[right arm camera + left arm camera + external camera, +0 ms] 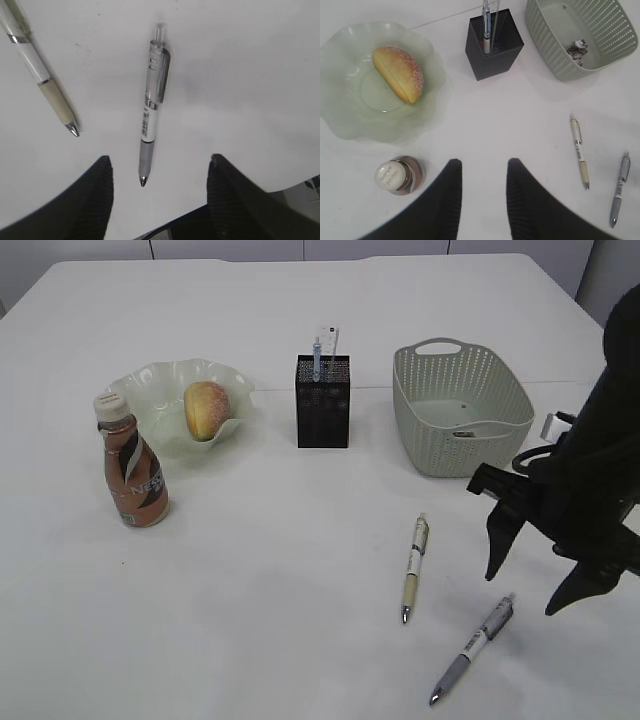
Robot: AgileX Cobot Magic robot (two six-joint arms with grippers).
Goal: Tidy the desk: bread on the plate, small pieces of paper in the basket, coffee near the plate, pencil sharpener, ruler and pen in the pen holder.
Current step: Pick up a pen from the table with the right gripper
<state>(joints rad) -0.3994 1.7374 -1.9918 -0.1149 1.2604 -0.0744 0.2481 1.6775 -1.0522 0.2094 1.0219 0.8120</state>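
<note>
Near the table's right front, the right gripper (157, 192) hovered, jaws apart, over the grey pen (152, 107), whose long axis ran between its fingers.

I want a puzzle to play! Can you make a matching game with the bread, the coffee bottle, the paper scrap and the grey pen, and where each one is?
Things:
1. bread
2. coffee bottle
3. paper scrap
4. grey pen

Places:
A. in the basket
B. lying on the table below the open right tool
C. on the plate
D. standing beside the plate

Pairs: 1-C, 2-D, 3-A, 4-B
</note>
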